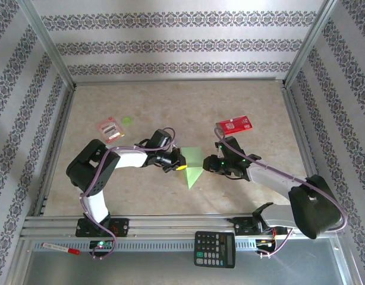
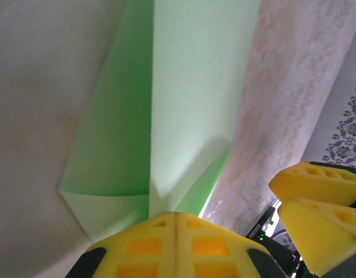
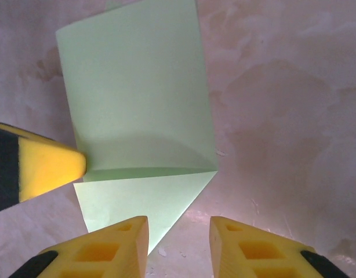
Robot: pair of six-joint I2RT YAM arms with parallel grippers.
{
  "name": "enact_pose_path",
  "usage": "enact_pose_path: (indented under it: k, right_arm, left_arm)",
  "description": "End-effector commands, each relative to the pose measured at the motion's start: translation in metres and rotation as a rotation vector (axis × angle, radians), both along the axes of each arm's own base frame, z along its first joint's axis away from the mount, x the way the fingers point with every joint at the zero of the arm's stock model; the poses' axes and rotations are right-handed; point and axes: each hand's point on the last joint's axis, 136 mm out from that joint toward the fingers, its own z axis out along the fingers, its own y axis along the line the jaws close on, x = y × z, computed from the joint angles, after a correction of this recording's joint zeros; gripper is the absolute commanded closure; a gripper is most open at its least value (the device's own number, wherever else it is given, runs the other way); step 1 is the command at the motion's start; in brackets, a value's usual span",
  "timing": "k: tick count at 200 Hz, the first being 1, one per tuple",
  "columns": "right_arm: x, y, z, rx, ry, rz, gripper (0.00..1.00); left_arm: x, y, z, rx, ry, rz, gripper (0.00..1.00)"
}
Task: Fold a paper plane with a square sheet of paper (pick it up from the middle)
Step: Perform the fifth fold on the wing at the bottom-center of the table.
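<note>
Now the paper lies on the desk near its middle, between my two claws. It is folded into a creased shape, wide at the far side and narrowing to a point at the near side.

My left claw comes in from the left. Its yellow pads are pressed together, and the tip rests against the paper's left edge. From the right wrist, that tip touches the edge just where a fold line crosses the sheet. I cannot tell whether any paper is pinched between the pads. From the left wrist, a long straight crease runs down the paper toward the tip.

My right claw sits at the paper's right side with its fingers apart. The triangular flap's corner lies just ahead of the gap between them, and they grip nothing. The same claw shows from the left wrist, close beside my left one.

Far right of the paper lies a red packet. Far left are a second packet and a small green disc. A calculator rests on the near rail.
</note>
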Motion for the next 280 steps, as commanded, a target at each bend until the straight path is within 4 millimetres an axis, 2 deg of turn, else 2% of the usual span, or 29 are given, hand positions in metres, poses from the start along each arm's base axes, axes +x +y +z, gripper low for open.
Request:
enact_pose_path:
  k: [1, 36, 97, 167, 214, 258, 280]
  right_arm:
    - [0.004, 0.004, 0.0, 0.025, 0.043, 0.026, 0.67]
    - [0.009, 0.003, -0.008, 0.067, 0.095, 0.013, 0.64]
    - [0.016, 0.018, -0.013, 0.154, 0.125, 0.023, 0.62]
    - [0.023, 0.022, -0.014, 0.231, 0.12, 0.014, 0.65]
    - [0.02, 0.019, -0.017, 0.241, 0.126, 0.004, 0.77]
    - [0.016, 0.016, -0.018, 0.242, 0.132, -0.014, 0.97]
    - [0.012, 0.014, -0.017, 0.245, 0.144, -0.043, 1.0]
  left_arm:
    - [-0.005, 0.006, -0.015, 0.02, 0.035, -0.06, 1.0]
    - [-0.004, 0.01, -0.023, 0.039, 0.045, -0.126, 1.0]
    - [-0.006, 0.015, -0.029, 0.058, 0.056, -0.159, 1.0]
    - [-0.005, 0.017, -0.031, 0.063, 0.057, -0.157, 1.0]
    - [-0.004, 0.017, -0.03, 0.067, 0.054, -0.159, 1.0]
    - [0.001, 0.015, -0.025, 0.074, 0.04, -0.171, 1.0]
    - [0.009, 0.014, -0.013, 0.071, 0.007, -0.169, 0.93]
